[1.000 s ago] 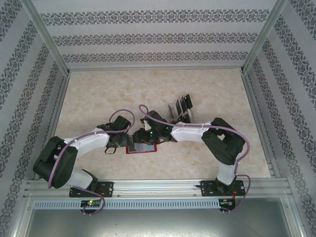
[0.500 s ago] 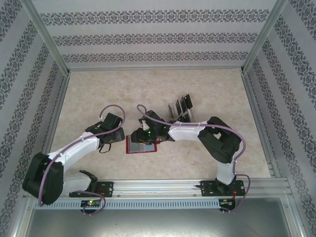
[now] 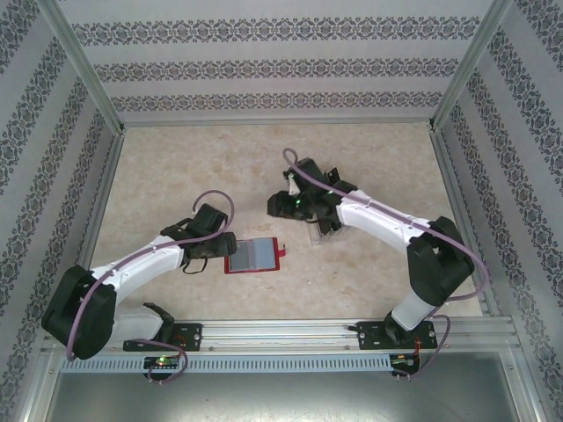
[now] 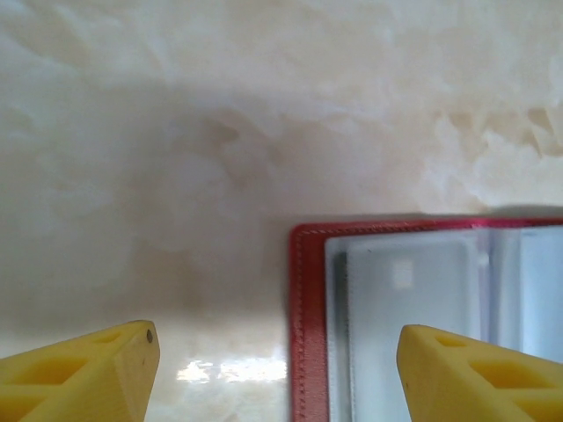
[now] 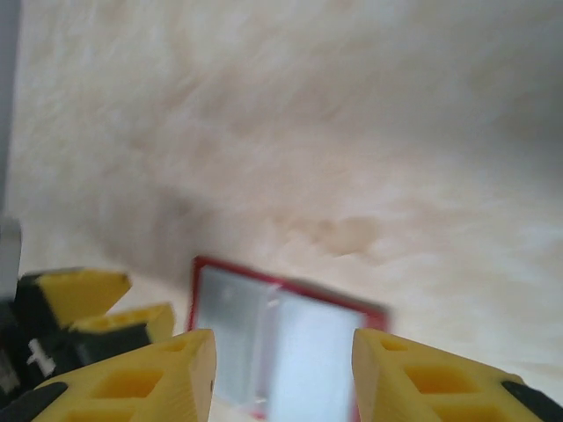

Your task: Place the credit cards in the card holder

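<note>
The red card holder (image 3: 255,255) lies open and flat on the table, grey inside up, its snap tab at the right. My left gripper (image 3: 225,249) stands open at its left edge; in the left wrist view the card holder (image 4: 422,308) sits ahead of my open left gripper (image 4: 277,374), its red border between the tips. My right gripper (image 3: 276,206) hangs open and empty above and behind it, looking down on the card holder (image 5: 281,338). Dark credit cards (image 3: 335,174) stand behind my right arm, mostly hidden.
A clear plastic rack (image 3: 318,234) pokes out from under my right forearm, right of the card holder. Aluminium frame posts and patterned walls close in the table on three sides. A metal rail (image 3: 281,332) runs along the near edge.
My right gripper has lifted off the card holder and swung back toward the rack. My left gripper drew away to the left, then came back to the holder's left edge, opening slightly wider.
</note>
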You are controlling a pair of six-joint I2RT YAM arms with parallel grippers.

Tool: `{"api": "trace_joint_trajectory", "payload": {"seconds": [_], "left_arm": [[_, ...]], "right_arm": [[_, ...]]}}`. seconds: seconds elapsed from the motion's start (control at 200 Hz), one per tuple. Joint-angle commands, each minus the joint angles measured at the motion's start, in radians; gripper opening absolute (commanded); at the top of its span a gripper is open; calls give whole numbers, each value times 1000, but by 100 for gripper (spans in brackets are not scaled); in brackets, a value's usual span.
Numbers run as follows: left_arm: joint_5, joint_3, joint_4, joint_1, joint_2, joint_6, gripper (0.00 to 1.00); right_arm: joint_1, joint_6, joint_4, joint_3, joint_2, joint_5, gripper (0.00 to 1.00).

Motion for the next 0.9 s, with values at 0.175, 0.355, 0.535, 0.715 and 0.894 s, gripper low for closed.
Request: {"api": "trace_joint_trajectory", "payload": {"seconds": [0.175, 0.355, 0.535, 0.715, 0.894], "left_arm": [[-20, 2, 63, -57, 88, -8, 74], [-54, 1, 38, -58, 112, -20, 74], [-64, -5, 31, -58, 119, -22, 74], [-62, -1, 39, -57, 137, -22, 74], [-61, 4, 43, -57, 148, -18, 74]], "right_arm": [[-128, -290, -359, 155, 28, 295, 45], [-159, -354, -416, 268, 137, 359, 43], [-169, -371, -430, 334, 209, 360, 38], [-136, -358, -409, 349, 235, 315, 36], [-94, -362, -431, 411, 314, 328, 36]]}}
